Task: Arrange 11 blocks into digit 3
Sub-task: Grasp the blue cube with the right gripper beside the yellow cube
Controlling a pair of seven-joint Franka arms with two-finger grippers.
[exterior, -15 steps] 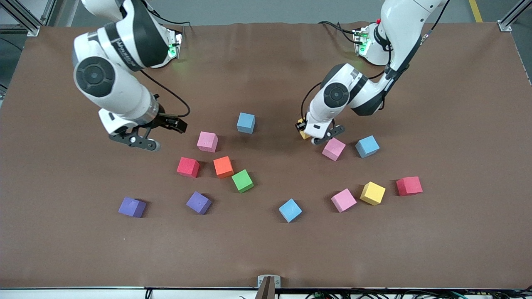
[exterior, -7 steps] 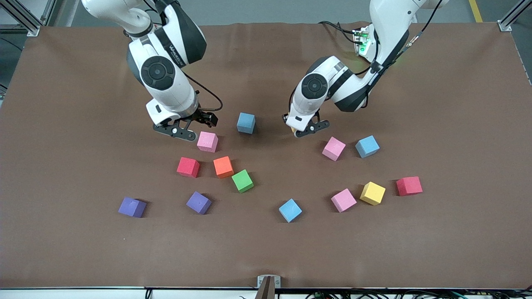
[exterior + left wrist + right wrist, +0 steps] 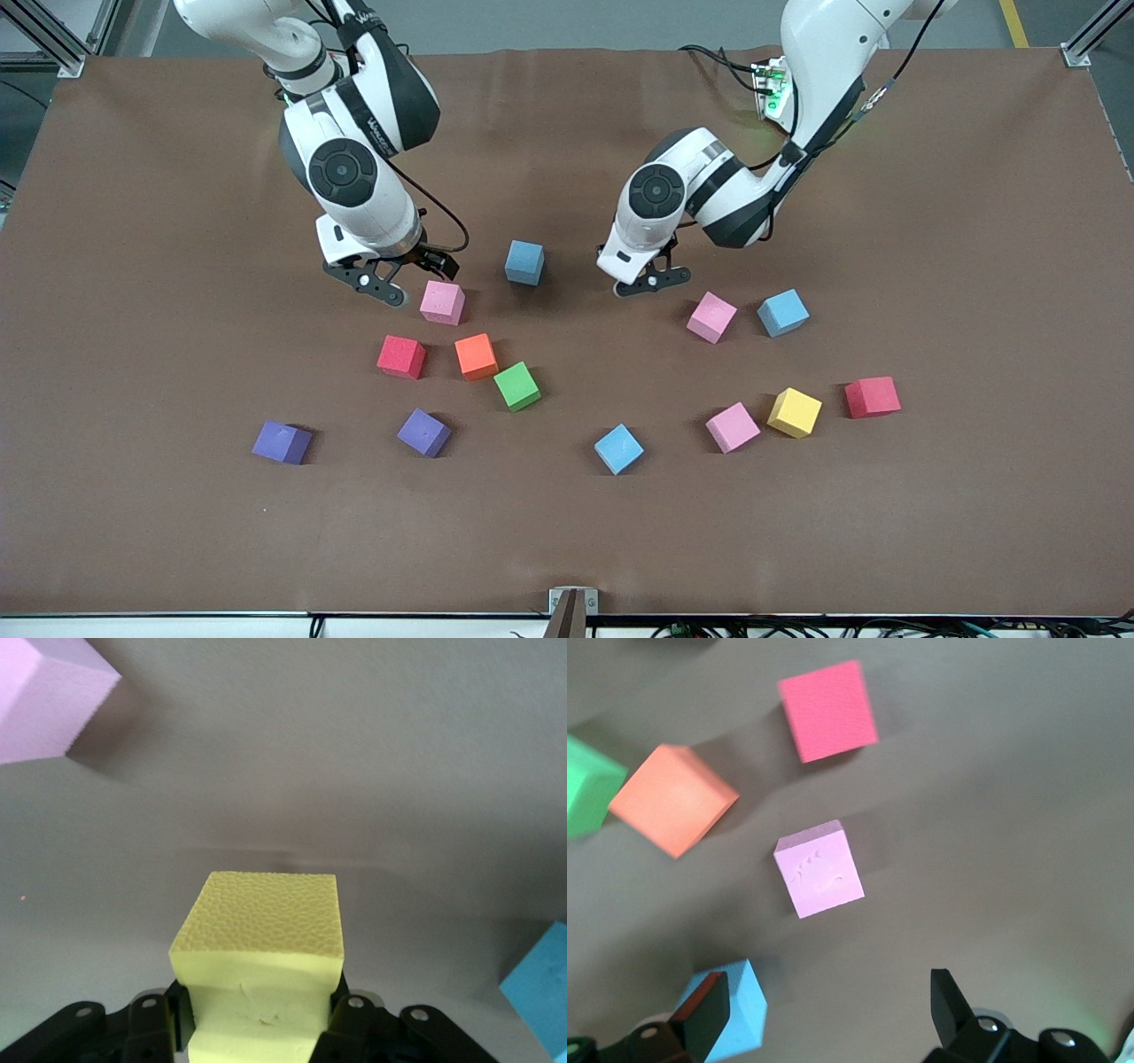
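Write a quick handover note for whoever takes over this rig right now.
Left gripper: jaws shut on a yellow block, over bare mat between a blue block and a pink block.
Right gripper: jaws open, beside another pink block, holding nothing.
Done: nothing placed; no two blocks form part of the 3.
Left: build the whole figure from the loose blocks scattered over the mat.

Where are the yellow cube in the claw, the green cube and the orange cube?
held yellow cube (image 3: 259, 926), left wrist view, its pebbled upper face
green cube (image 3: 516, 385), front view, its top face
orange cube (image 3: 476, 355), front view, its top face
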